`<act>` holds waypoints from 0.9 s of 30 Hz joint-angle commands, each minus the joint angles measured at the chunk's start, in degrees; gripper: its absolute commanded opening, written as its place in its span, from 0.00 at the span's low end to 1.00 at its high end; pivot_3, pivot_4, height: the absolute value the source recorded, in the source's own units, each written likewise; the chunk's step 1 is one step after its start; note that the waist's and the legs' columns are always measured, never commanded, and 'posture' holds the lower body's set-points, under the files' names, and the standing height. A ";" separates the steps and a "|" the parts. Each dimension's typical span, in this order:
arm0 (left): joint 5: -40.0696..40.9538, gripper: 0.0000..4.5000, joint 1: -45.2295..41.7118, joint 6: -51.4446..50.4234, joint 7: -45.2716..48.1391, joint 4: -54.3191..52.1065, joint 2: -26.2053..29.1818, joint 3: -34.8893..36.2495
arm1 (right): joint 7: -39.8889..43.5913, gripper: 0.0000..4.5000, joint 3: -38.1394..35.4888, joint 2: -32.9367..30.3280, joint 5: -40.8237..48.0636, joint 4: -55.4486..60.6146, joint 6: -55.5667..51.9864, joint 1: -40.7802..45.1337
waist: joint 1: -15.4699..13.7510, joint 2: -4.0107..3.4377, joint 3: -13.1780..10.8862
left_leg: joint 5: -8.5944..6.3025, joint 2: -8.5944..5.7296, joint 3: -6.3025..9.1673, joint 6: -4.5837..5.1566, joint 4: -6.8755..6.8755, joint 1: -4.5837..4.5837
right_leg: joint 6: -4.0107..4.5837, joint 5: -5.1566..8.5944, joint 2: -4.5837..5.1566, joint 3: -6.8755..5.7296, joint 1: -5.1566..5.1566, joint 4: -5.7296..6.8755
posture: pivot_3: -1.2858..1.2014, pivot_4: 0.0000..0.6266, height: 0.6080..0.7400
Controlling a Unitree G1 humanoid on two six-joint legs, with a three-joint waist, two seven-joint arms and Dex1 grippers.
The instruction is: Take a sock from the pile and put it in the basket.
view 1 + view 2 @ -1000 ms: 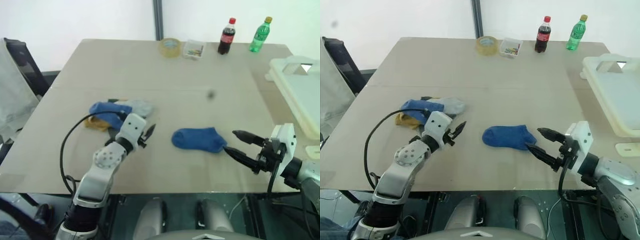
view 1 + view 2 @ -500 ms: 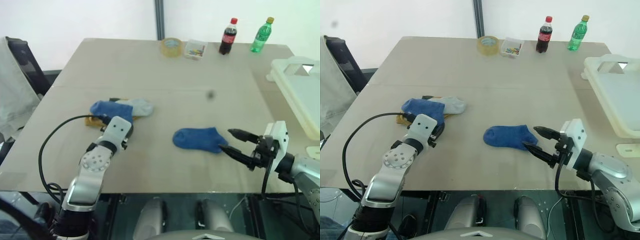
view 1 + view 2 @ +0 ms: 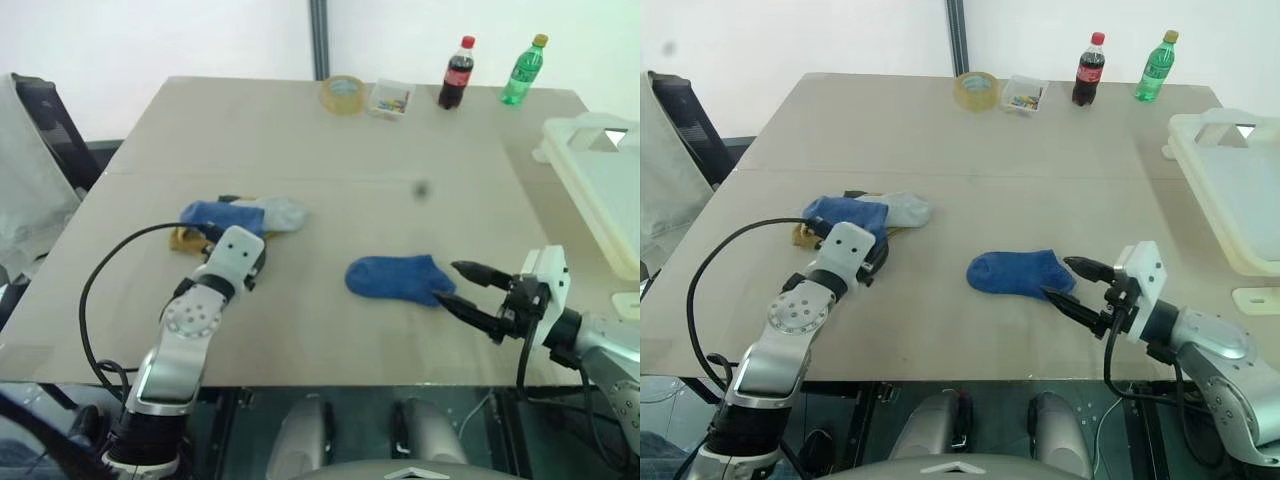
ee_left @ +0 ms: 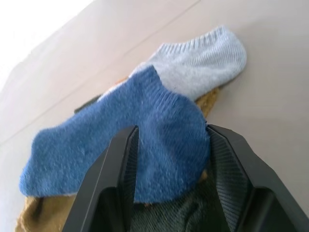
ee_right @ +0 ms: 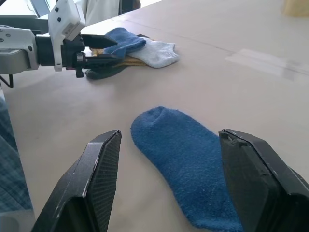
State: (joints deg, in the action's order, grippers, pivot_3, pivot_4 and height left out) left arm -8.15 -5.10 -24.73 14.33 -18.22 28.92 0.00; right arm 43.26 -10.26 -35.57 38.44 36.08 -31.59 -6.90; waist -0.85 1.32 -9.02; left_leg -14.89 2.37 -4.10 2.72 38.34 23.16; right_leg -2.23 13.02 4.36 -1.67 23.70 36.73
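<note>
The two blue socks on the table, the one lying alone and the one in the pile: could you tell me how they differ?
The lone blue sock lies flat on bare table, apart from the rest; the pile's blue sock rests on top of the grey sock and yellow sock. The lone sock lies between the right gripper's open fingers; the pile's sock sits between the left gripper's open fingers. Both are royal-blue ankle socks.

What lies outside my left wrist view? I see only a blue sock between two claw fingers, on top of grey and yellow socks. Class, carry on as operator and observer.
Observer: A second royal-blue sock lies alone on the table, apart from the pile.
Operator: Is anything near it?
Observer: The right claw is open, with one finger on either side of that sock's near end.
Operator: Where is the basket?
Observer: The white basket sits at the table's right edge.
</note>
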 commanded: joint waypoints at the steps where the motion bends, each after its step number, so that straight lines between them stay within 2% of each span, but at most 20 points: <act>1: -1.02 0.51 -0.61 1.76 -0.93 -0.50 -0.08 1.40 | -0.42 0.73 -0.16 0.00 -0.04 1.62 1.45 0.02 | 0.00 0.00 0.00 | 0.00 0.00 0.00 0.00 0.00 0.00 | 0.00 0.00 0.00 0.00 0.00 0.00 | 0.52 0.24 1.00; 5: -1.25 0.51 -0.50 2.32 -1.25 -0.26 -0.29 1.62 | -0.51 0.73 -0.14 -0.26 -0.04 1.43 1.69 -0.08 | 0.00 0.00 0.00 | 0.00 0.00 0.00 0.00 0.00 0.00 | 0.00 0.00 0.00 -0.01 0.00 0.01 | 0.52 0.24 1.00; 6: -1.35 0.43 -0.45 2.57 -1.34 -0.16 -0.31 1.69 | -0.51 0.74 -0.21 -0.33 -0.01 1.41 1.69 -0.09 | 0.00 0.00 0.00 | 0.00 0.00 0.00 0.00 0.00 0.00 | 0.00 0.00 0.00 -0.02 0.00 0.01 | 0.52 0.24 1.00; 8: -1.37 0.34 -0.29 3.02 -1.46 0.00 -0.39 1.89 | -0.48 0.74 -0.35 -0.47 0.00 1.35 1.73 -0.13 | 0.00 0.00 0.00 | 0.00 -0.01 0.00 0.00 0.00 0.00 | 0.00 0.00 0.00 -0.02 0.00 0.01 | 0.52 0.24 1.00; 9: -1.36 0.23 -0.23 3.17 -1.47 0.05 -0.41 1.93 | -0.47 0.74 -0.39 -0.51 -0.02 1.33 1.76 -0.16 | 0.00 0.00 0.00 | 0.00 -0.01 0.00 0.00 0.00 0.00 | -0.01 0.00 0.00 -0.02 0.00 0.01 | 0.52 0.24 1.00; 10: -0.97 0.18 -0.22 3.60 -1.43 0.10 -0.64 2.10 | -0.46 0.74 -0.39 -0.56 -0.05 1.30 1.77 -0.16 | 0.00 0.00 0.00 | 0.00 -0.01 0.00 0.00 0.00 0.00 | -0.01 0.00 0.00 -0.02 0.00 0.01 | 0.52 0.24 1.00; 12: 0.06 0.01 -0.33 4.24 -1.09 -0.26 -1.30 2.35 | -0.43 0.74 -0.46 -0.65 -0.08 1.29 1.81 -0.19 | 0.00 0.00 0.00 | 0.00 -0.01 0.00 0.00 0.00 0.00 | -0.01 0.00 0.00 -0.02 0.00 0.01 | 0.52 0.24 1.00; 18: 2.38 0.00 -2.65 2.59 1.15 -2.07 -3.79 1.09 | -0.91 0.74 0.13 -0.41 -0.28 1.26 1.73 0.43 | -0.08 0.00 0.00 | 0.00 -0.03 0.00 0.00 0.02 0.01 | -0.01 0.00 0.00 -0.04 -0.01 0.01 | 0.52 0.24 1.00; 22: 3.05 0.00 -8.03 -0.64 2.92 -1.17 -6.22 -2.24 | -1.19 0.74 0.82 -0.27 -0.56 1.02 1.76 0.97 | -0.06 0.01 0.00 | 0.00 -0.06 0.00 0.01 0.05 0.01 | -0.02 -0.01 -0.02 -0.03 -0.02 0.03 | 0.52 0.24 1.00; 27: 4.23 0.00 -14.74 -4.38 2.01 2.39 -14.07 -7.21 | -1.51 0.74 1.89 0.15 -1.45 0.36 2.11 2.18 | -0.10 0.05 0.01 | 0.01 -0.15 0.04 0.01 0.12 0.02 | -0.24 -0.12 -0.05 -0.04 -0.10 0.03 | 0.52 0.24 1.00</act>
State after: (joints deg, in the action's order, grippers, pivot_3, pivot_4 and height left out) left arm -4.64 -18.72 -28.13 16.72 -16.17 16.51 -5.38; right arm 42.07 -8.15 -35.59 37.06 35.82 -30.87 -5.30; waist -0.94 1.37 -9.01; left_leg -14.88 2.20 -4.06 2.73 38.46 23.19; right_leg -2.48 12.89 4.31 -1.70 23.60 36.74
